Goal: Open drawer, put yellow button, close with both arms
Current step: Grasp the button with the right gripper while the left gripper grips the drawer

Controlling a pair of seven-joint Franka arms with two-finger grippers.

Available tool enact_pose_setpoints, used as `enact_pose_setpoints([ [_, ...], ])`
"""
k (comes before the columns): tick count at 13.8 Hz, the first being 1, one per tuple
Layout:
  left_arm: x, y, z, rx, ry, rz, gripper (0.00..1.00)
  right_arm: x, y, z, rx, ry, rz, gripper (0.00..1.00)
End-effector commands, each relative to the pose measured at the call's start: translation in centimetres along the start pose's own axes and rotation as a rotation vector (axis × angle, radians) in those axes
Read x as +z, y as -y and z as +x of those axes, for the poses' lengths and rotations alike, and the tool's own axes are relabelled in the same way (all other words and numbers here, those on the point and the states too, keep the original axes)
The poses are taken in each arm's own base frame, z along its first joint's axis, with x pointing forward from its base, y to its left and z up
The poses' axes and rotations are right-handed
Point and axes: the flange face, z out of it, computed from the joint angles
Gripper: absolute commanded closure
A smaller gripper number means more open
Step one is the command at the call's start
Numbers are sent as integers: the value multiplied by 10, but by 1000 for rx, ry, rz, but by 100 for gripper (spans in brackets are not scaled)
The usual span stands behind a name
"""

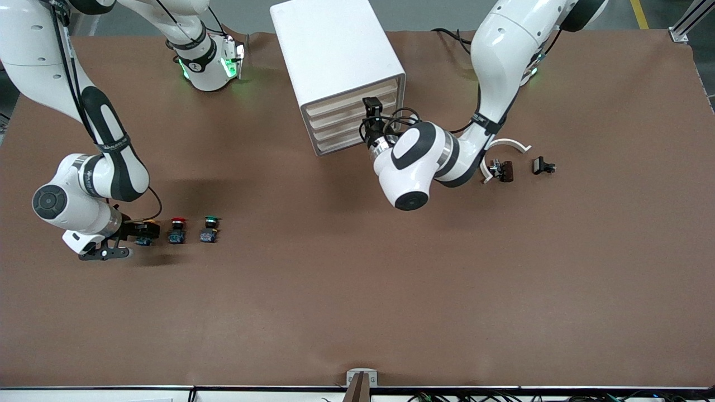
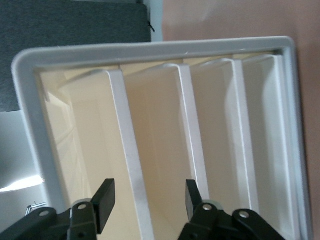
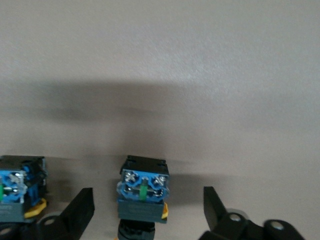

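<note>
The white cabinet (image 1: 335, 50) stands at the robots' edge of the table with all four drawers shut. The topmost drawer (image 1: 346, 101) is cream-white. My left gripper (image 1: 372, 109) is at the cabinet's front and open. In the left wrist view its fingers (image 2: 104, 200) straddle the white front lip of the topmost drawer (image 2: 131, 165). The yellow button (image 1: 146, 230) stands toward the right arm's end of the table. My right gripper (image 1: 129, 237) is open around it. In the right wrist view its blue base (image 3: 142, 190) sits between the open fingers (image 3: 80, 210), untouched.
A red button (image 1: 177, 229) and a green button (image 1: 209, 228) stand in a row beside the yellow one. A white curved piece (image 1: 505, 146), a dark small part (image 1: 501, 170) and a black clip (image 1: 543, 166) lie toward the left arm's end.
</note>
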Motion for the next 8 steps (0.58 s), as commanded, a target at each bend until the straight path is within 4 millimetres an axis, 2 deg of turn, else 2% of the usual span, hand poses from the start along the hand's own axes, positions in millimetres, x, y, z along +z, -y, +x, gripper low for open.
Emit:
enact_pose_setpoints([
  [1, 12, -5, -9, -30, 1, 40, 38, 6, -4, -9, 1, 11, 1, 41],
  [2, 15, -5, -11, -30, 0, 45, 41, 6, -3, -9, 1, 14, 1, 53],
  [4, 17, -4, -13, -41, 9, 57, 46, 5, -3, -8, 4, 12, 1, 70],
  [5, 20, -1, -16, -37, 2, 57, 55, 4, -3, -8, 4, 14, 1, 77],
  [7, 30, 1, -21, -34, -16, 56, 69, -2, -4, -3, 7, 0, -1, 79],
  [8, 30, 1, -20, -34, -17, 56, 81, -7, -3, 0, 7, -10, -1, 79],
])
